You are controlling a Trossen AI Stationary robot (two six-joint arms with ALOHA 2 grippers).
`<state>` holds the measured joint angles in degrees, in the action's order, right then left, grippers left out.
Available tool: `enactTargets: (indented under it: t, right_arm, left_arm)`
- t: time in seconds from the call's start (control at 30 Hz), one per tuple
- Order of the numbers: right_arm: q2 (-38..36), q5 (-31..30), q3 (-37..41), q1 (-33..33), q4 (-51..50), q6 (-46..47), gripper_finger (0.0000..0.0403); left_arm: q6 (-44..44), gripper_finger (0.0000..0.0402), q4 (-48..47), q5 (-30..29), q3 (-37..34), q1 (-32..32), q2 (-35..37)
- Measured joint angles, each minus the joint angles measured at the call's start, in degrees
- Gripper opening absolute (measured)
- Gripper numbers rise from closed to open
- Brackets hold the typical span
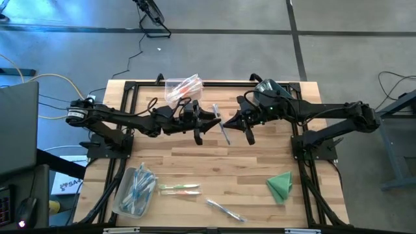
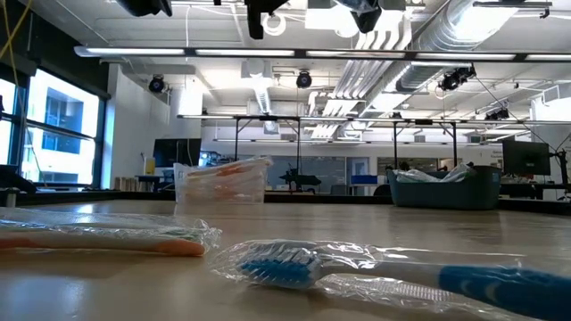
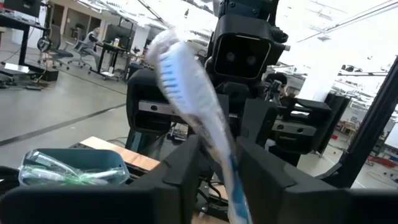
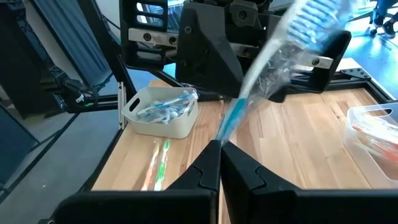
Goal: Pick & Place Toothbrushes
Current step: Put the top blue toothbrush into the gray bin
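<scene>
One toothbrush [image 1: 223,127], blue with a clear wrapper, hangs in the air over the table's middle between my two grippers. My right gripper [image 4: 221,149] is shut on it. My left gripper [image 3: 219,158] faces it from the table's left, its fingers open and close on either side of the brush's shaft [image 3: 217,149]; I cannot tell whether they touch it. More toothbrushes lie flat on the table: a green and an orange one [image 1: 179,189], and a wrapped one [image 1: 224,209]. The low view shows an orange brush [image 2: 98,239] and a blue brush [image 2: 357,267] lying close up. My right gripper pinches the toothbrush near the middle of its length between its two fingertips. It comes roughly level from the table's right. The brush slants up and away from the fingers, bristle head [image 4: 311,18] uppermost, clear of the table.
A pale bin [image 1: 134,192] of blue brushes stands near left. A clear bin [image 1: 184,88] of orange ones and a teal bin [image 1: 270,91] of green ones stand at the far edge. A folded green cloth [image 1: 281,185] lies near right.
</scene>
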<state>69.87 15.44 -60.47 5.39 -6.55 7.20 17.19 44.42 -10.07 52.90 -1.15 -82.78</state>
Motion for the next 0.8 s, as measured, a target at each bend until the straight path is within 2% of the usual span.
enactTargets:
  t: [0.17, 0.33, 0.63, 0.8]
  right_arm:
    - [0.0, -0.1, 0.0, 0.0, -0.2, 0.0, 0.0002]
    - [0.0, -0.2, 0.0, 0.0, -0.3, 0.0, 0.0002]
    - [-0.1, -0.3, 0.0, 0.0, -0.2, 0.4, 0.0006]
    - [-0.5, 0.0, 0.0, -0.2, 0.0, 1.1, 0.0048]
  left_arm:
    - [0.1, 0.0047, 0.1, 0.1, 0.0, 0.0, 0.0]
    - [1.0, 0.0013, 0.2, 0.2, 0.0, 0.0, 0.0]
    - [1.2, 0.0011, 0.1, 0.5, 0.0, 0.0, 0.0]
    - [1.2, 0.0010, -0.1, 0.5, -0.1, 0.0, 0.0]
